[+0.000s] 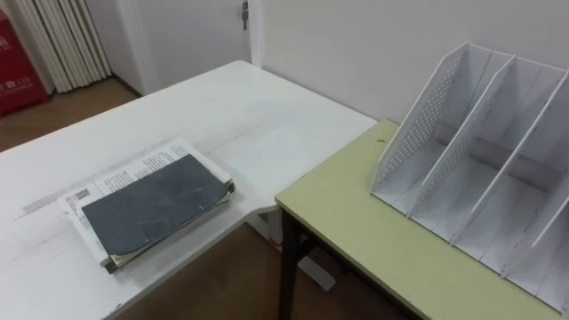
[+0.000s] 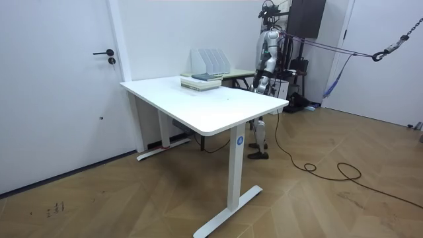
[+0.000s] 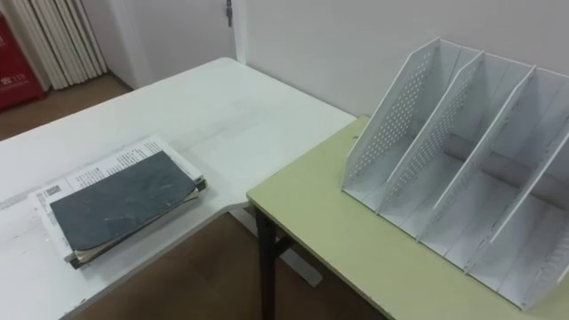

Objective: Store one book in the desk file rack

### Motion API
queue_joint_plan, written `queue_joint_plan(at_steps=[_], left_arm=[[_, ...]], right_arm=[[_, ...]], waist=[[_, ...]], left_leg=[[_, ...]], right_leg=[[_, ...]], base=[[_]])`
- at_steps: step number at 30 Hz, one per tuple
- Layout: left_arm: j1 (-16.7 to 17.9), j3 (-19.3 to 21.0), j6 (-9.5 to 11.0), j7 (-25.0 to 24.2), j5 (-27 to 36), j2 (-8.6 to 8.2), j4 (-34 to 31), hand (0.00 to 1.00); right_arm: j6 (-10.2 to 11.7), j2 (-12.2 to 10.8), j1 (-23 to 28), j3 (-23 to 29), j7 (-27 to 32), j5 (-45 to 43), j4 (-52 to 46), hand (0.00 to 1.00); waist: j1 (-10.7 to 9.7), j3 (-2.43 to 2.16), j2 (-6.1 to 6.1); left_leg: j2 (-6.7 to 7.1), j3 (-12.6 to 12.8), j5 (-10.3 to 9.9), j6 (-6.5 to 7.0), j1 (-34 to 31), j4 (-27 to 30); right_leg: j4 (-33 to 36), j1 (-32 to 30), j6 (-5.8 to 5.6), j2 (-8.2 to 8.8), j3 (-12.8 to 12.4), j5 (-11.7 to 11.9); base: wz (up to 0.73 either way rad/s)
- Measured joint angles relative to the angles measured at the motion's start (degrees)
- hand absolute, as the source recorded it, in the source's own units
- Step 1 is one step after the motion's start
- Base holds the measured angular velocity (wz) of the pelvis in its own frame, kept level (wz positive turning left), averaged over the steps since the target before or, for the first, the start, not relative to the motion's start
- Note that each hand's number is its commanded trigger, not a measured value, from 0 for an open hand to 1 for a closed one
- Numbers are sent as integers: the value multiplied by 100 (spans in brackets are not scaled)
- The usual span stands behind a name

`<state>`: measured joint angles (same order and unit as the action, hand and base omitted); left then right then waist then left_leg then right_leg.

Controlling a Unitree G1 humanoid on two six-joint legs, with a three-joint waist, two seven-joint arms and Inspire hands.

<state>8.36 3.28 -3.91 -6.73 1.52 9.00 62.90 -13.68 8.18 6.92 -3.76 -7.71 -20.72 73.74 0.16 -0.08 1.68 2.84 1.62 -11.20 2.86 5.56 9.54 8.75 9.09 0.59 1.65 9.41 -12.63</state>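
Note:
A dark grey book (image 1: 153, 206) lies flat on top of a white printed booklet (image 1: 133, 169) near the front edge of the white table (image 1: 240, 116). The same stack shows as the grey book (image 3: 120, 203) in the right eye view and as a low pile of books (image 2: 201, 81) in the room view. A white perforated file rack (image 1: 484, 169) with several slanted slots, all bare inside, stands on the green desk (image 1: 373, 240) to the right. The robot stands beside the green desk, facing the tables, its left hand (image 2: 262, 83) hanging low by its side.
The green desk (image 3: 338, 240) butts against the white table's corner, with open floor below the gap. The rack (image 2: 210, 61) stands near the back wall. A door is at the room view's left; a dark cabinet and bags stand behind the robot.

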Motion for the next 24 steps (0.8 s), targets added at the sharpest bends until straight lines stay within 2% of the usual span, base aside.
queue_joint_plan(at_steps=[6, 10, 12, 15, 18, 20, 21, 22, 24], left_arm=[[-11, -129, 50, 114, -217, -49, -203, 0], [-13, -300, 126, 199, -983, -61, -531, 0], [-30, -495, 195, 303, -1445, -79, -657, 0], [-127, -745, 187, 392, -1829, -93, -720, 0], [-112, -1000, 176, 392, -2562, -140, -1176, 0], [-102, -1208, 178, 390, -3111, -143, -1837, 0], [-103, -1275, 179, 401, -3246, -132, -2015, 0], [-116, -1413, 185, 437, -3525, -108, -2360, 0], [-156, -1628, 199, 503, -3888, -63, -2748, 0]], right_arm=[[182, 1, -26, -5, 6, -8, -13, 0], [306, 2, -36, -10, 12, -74, -17, 0], [386, 3, -48, -10, 18, -75, -13, 0], [440, 3, -90, -62, 60, -71, -5, 0], [503, 5, -204, -63, 63, -140, 36, 0], [590, 7, -198, -64, 56, -225, -19, 0], [616, 14, -195, -81, 55, -230, -20, 0], [646, 36, -206, -192, 55, -230, -22, 0], [665, 48, -262, -278, 56, -236, -21, 0]], waist=[[-13, 8, -32], [-54, 29, -50], [-126, 30, -50], [-209, 26, -33], [-330, 41, -31], [-357, 59, -7], [-366, 78, -38], [-394, 58, -7], [-426, 56, -22]], left_leg=[[-4, -16, -1, 1, 1, 0], [-4, -1, 0, 1, -14, -2], [-2, -17, 0, 1, -8, -3], [1, -25, 1, 2, -8, 2], [3, -25, 1, 2, -6, 10], [2, -23, 2, 2, -6, 15], [2, -34, 2, 2, -16, 18], [3, -42, 1, 2, -38, 29], [14, -43, 1, 2, -86, 42]], right_leg=[[0, -4, -2, 6, -5, -1], [5, -13, -4, 6, 4, -4], [6, -13, -5, 8, 2, -5], [12, -9, -5, 11, 3, -5], [9, -3, -6, 11, 3, -5], [13, 0, -5, 9, 6, -5], [10, 1, -5, 6, 5, -5], [9, -4, -6, 6, 5, -5], [4, -17, -6, 3, 5, -5]], base=[[0], [0], [0], [0], [0], [0], [0], [0], [2]])
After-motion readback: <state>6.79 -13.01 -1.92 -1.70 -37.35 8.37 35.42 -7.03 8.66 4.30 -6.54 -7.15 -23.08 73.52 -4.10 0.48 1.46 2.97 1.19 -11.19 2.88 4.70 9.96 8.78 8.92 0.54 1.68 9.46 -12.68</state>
